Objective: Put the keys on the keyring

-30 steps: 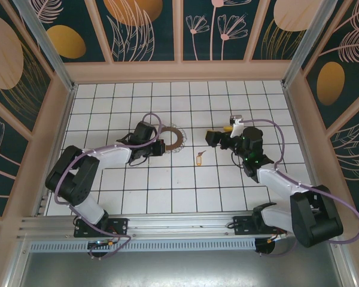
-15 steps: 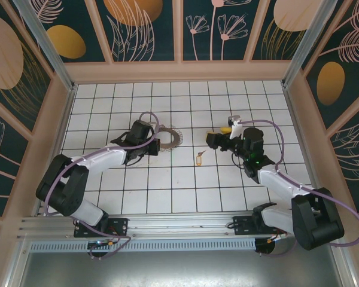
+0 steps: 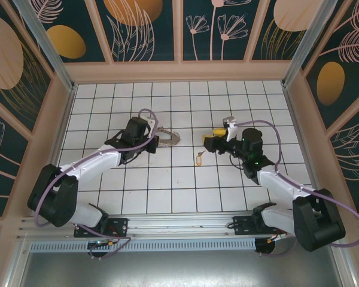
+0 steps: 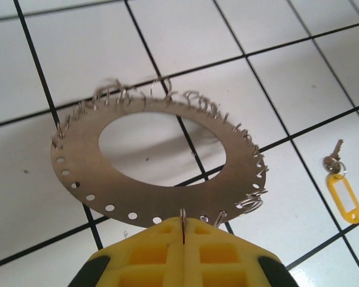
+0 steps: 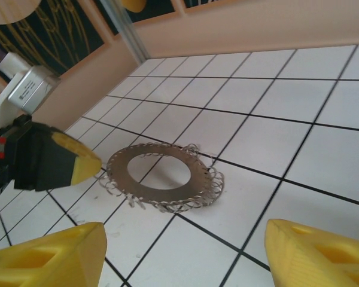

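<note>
Clenched on the rim of the keyring (image 4: pixel 149 197), the left tool (image 4: pixel 182 233) has lifted it off the counter (image 3: pixel 167 191), while the right tool (image 5: pixel 185 239), released and empty, narrows near the keys (image 3: pixel 198 159), which lie ungrasped at the ring's 4 o'clock.

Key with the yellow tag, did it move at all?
No. The key stays inside the same white tile as before, no nearer to any of its black lines.
</note>
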